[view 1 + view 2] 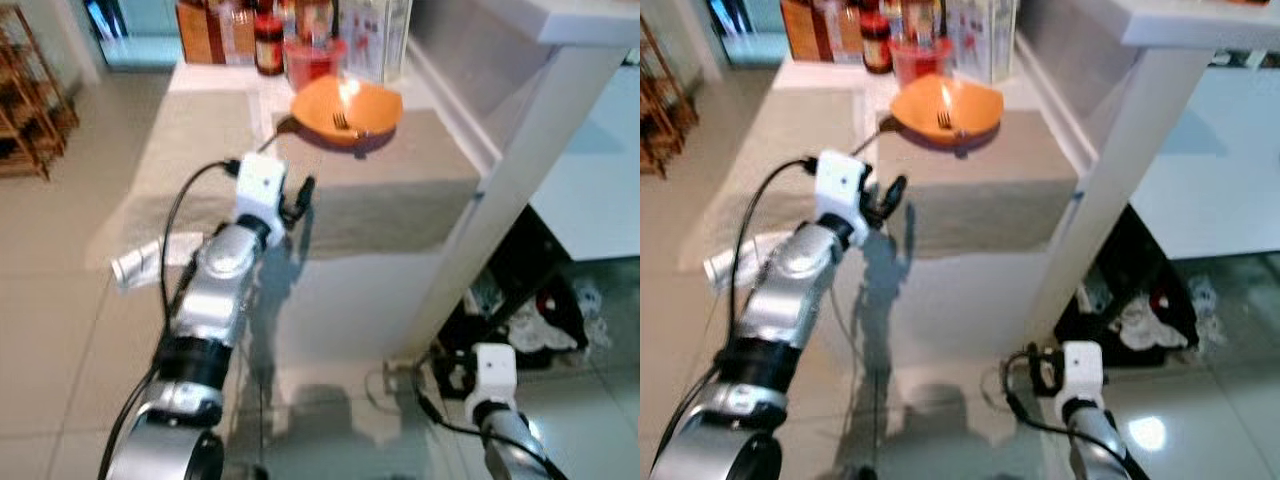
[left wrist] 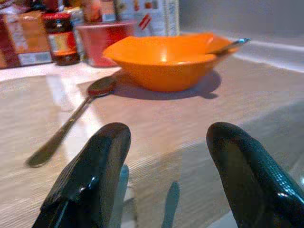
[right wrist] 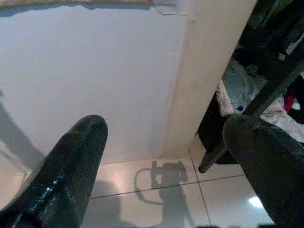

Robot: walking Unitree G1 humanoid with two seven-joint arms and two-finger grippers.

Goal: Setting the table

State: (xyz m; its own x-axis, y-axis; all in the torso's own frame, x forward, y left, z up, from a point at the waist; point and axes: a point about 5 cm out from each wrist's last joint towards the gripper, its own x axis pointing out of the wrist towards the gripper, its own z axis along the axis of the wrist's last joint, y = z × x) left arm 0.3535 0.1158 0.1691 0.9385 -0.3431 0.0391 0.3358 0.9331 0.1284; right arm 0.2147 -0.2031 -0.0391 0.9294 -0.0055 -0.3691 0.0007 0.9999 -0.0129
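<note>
Glossy tiled floor, wooden shelf

I can read no words or numbers anywhere. Ahead of my left jaws, the jar and cartons carry labels too blurred to make out.

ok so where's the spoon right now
The spoon lies flat on the table mat, just left of the orange bowl, ahead of the open left gripper.

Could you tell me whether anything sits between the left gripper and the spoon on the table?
Nothing visible does: the open left gripper hovers over bare placemat, with the spoon lying ahead beside the orange bowl.
</note>
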